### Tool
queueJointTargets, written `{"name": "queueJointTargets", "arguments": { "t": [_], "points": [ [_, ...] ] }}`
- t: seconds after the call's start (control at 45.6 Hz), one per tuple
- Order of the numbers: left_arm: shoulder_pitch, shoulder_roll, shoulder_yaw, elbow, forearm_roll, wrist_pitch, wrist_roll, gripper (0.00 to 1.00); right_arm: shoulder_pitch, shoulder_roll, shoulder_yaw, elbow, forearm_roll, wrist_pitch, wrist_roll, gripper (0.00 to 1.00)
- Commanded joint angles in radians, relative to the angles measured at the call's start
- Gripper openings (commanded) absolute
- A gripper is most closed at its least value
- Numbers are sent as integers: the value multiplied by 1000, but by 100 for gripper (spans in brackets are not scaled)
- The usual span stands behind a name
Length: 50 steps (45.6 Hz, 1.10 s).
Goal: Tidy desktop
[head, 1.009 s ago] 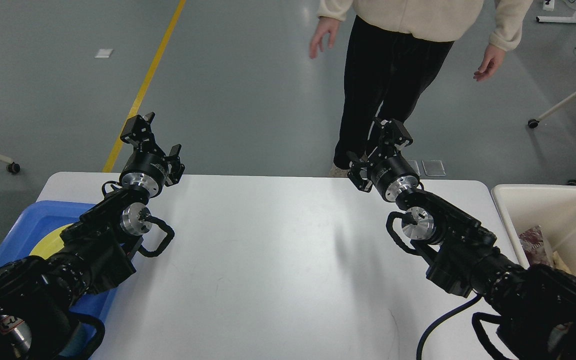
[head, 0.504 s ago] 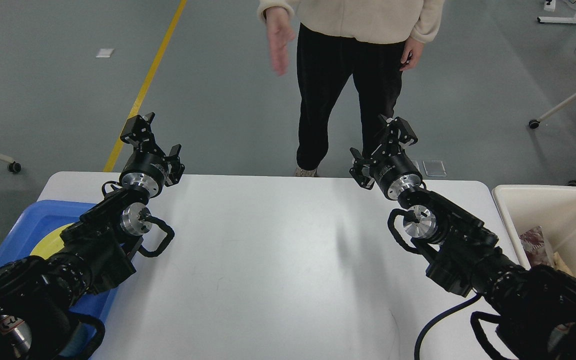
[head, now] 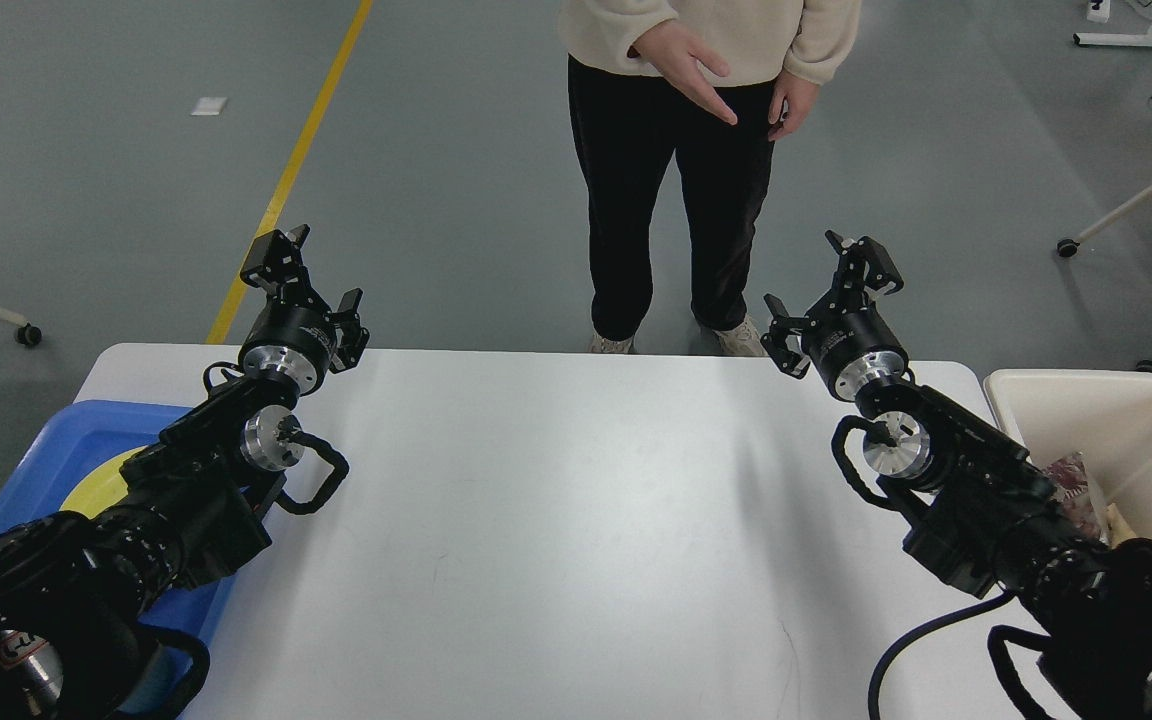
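Right gripper (head: 831, 285) has swung right toward the cream bin (head: 1151, 420) since the earlier frame; left gripper (head: 304, 272) unchanged. Both have fingers spread, holding nothing. Desktop (head: 556, 520) spans the middle, bare between the arms. Looks done, probably retracting.

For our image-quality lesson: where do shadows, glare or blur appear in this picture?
Head view: soft grey shadows fall on the desktop between the arms; mild glare brightens its middle; the person's hand looks slightly blurred; both grippers are sharp.
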State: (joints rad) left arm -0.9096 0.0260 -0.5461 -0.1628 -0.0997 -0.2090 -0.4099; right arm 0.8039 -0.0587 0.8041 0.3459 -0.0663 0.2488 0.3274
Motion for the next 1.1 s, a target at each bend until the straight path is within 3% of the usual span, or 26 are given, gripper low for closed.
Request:
{"name": "queueJointTargets", "arguments": {
  "t": [0.0, 0.614, 0.789, 1.074],
  "points": [
    [0, 0, 0, -1, 0, 0, -1, 96, -2, -15, 0, 1, 0, 0, -1, 100],
    [0, 0, 0, 0, 0, -1, -1, 96, -45, -10, -29, -4, -18, -3, 4, 100],
    [0, 0, 0, 0, 0, 0, -1, 96, -58, -13, -141, -7, -20, -2, 2, 100],
    [0, 0, 0, 0, 0, 0, -1, 96, -60, -13, -151, -5, -18, 0, 9, 100]
  ]
}}
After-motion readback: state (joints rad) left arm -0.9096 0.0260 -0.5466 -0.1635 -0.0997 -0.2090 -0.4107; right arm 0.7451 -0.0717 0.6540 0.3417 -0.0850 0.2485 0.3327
